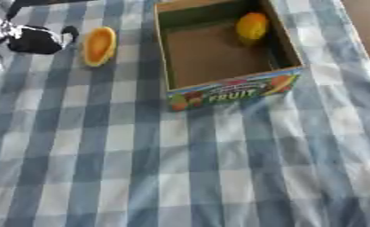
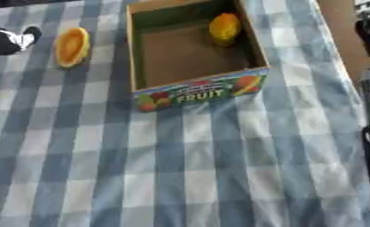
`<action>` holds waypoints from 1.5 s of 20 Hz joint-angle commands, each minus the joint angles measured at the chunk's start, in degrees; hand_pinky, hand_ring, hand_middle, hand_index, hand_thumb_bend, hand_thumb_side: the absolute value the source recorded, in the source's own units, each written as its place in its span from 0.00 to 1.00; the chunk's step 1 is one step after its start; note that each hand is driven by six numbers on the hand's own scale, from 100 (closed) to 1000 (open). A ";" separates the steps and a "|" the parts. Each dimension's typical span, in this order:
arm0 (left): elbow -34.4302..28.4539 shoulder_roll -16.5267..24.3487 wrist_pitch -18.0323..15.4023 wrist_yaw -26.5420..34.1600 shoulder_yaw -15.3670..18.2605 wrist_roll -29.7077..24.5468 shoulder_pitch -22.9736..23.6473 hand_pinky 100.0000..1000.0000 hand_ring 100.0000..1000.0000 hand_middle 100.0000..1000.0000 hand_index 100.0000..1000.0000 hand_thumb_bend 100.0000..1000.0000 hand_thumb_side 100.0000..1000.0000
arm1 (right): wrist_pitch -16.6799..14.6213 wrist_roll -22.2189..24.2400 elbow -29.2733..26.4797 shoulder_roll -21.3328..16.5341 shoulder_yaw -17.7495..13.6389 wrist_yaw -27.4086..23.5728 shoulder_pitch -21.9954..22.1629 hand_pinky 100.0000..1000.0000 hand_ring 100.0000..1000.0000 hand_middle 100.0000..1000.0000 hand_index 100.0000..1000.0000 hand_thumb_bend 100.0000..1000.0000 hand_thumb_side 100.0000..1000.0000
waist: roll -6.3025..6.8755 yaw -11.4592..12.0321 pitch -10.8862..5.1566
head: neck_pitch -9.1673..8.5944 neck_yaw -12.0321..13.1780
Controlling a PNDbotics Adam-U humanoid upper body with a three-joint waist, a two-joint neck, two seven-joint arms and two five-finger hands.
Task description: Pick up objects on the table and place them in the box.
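Looking down, left eye view: open brown cardboard fruit box (image 1: pixel 218 57) on blue-white checked bench (image 1: pixel 180 168). Yellow-orange fruit (image 1: pixel 251 26) inside box, far right corner. Orange papaya half (image 1: pixel 99 45) left of box, just beside black left hand (image 1: pixel 36 39); fingers unclear, cannot tell.

Right eye view: right arm at right edge, hand hidden.

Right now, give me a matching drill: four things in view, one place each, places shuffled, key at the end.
Things:
1. box
2. yellow-orange fruit
3. orange halved fruit
4. left hand

Places:
A. on the checked cloth, left of the box
B. at the far left edge, next to the halved fruit
C. inside the box, far right corner
D. far middle of the table, label side toward the camera

Pairs: 1-D, 2-C, 3-A, 4-B
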 commanded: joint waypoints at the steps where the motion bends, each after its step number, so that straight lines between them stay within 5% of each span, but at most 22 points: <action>1: 2.74 2.22 -1.36 1.71 1.05 -1.63 -1.44 0.90 0.99 0.91 0.94 0.45 0.16 | 0.12 -0.08 -1.23 -1.49 -0.27 0.36 -0.67 0.82 0.93 0.70 0.78 0.00 0.50 | -0.18 -0.17 -1.23 | -0.28 0.01; 13: 10.27 1.36 -4.35 9.97 2.25 -0.90 -4.47 0.89 1.00 0.93 0.94 0.45 0.42 | 0.05 0.09 -1.23 -1.33 -0.11 0.45 -1.75 0.82 0.94 0.70 0.78 0.00 0.52 | -0.30 -1.89 0.55 | -3.19 -0.12; 23: 13.83 1.47 -4.64 12.43 2.09 -1.31 -5.27 0.88 1.00 0.93 0.94 0.46 0.38 | 0.07 0.58 -1.23 -1.30 0.39 0.22 -2.90 0.82 0.94 0.70 0.78 0.00 0.53 | 0.37 -3.94 1.89 | -4.35 0.92; 30: 15.36 0.75 -5.13 11.25 1.52 -2.52 -5.70 0.88 1.00 0.92 0.93 0.44 0.26 | 0.13 0.90 -1.23 -1.20 0.68 -0.11 -3.57 0.82 0.94 0.70 0.78 0.00 0.54 | 0.72 -5.01 2.55 | -4.46 2.24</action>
